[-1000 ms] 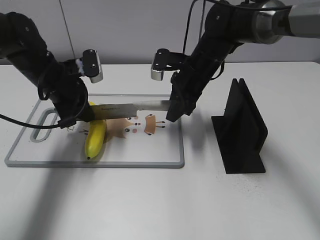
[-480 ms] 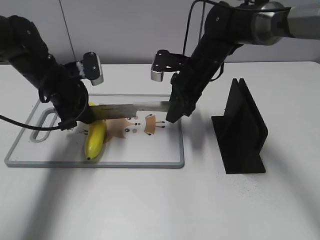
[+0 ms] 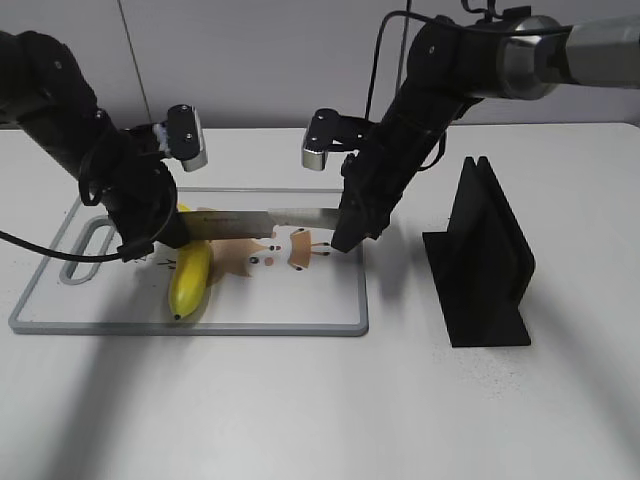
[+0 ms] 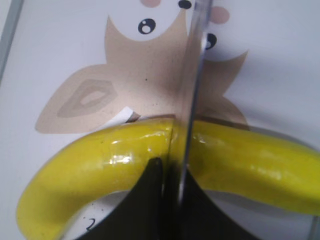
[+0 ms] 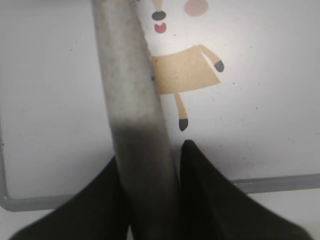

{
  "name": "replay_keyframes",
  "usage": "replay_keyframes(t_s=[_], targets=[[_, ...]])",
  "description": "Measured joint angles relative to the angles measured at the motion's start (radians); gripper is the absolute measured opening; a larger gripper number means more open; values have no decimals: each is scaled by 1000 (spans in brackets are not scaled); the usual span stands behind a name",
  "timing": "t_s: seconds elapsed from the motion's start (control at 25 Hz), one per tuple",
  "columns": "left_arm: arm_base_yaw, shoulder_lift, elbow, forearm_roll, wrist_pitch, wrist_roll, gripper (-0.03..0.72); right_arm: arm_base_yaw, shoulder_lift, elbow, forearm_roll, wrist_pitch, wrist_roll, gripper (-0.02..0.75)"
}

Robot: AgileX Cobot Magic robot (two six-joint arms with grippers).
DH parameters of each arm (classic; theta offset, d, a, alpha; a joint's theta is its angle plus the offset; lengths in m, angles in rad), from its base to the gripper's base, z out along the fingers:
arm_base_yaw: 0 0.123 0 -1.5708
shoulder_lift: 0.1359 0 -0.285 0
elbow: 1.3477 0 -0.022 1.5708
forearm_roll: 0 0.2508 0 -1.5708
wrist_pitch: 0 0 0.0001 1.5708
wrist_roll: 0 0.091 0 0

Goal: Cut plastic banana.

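The left gripper [image 3: 165,235] clamps the knife [image 3: 270,216] handle and the right gripper [image 3: 345,235] loosely straddles it near the tip, the blade crossing the plastic banana [image 3: 190,278], which lies lengthwise on the cutting board [image 3: 300,310] directly beneath, nearer the left arm.

White speckled table [image 3: 320,400] against a pale grey panelled wall [image 3: 250,60], soft shadows below.
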Motion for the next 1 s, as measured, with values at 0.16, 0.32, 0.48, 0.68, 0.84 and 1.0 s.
replay_keyframes(t_s=[0.16,0.32,0.48,0.68,0.84,1.0], targets=[[0,-1,0,0,0,0,12,0,2,0,0,-1,4,245],[-1,-15,3,3,-3,-1,12,0,-2,-12,-5,4,5,244],[-1,-39,18,10,-18,-5,8,3,-3,-75,-20,44,5,244],[-1,-68,25,56,-16,-11,6,10,-3,-155,-30,89,6,244],[-1,-110,25,65,-10,-15,6,11,-3,-219,-34,148,9,244],[-1,-147,25,72,3,-17,6,11,-3,-254,-37,193,16,242]])
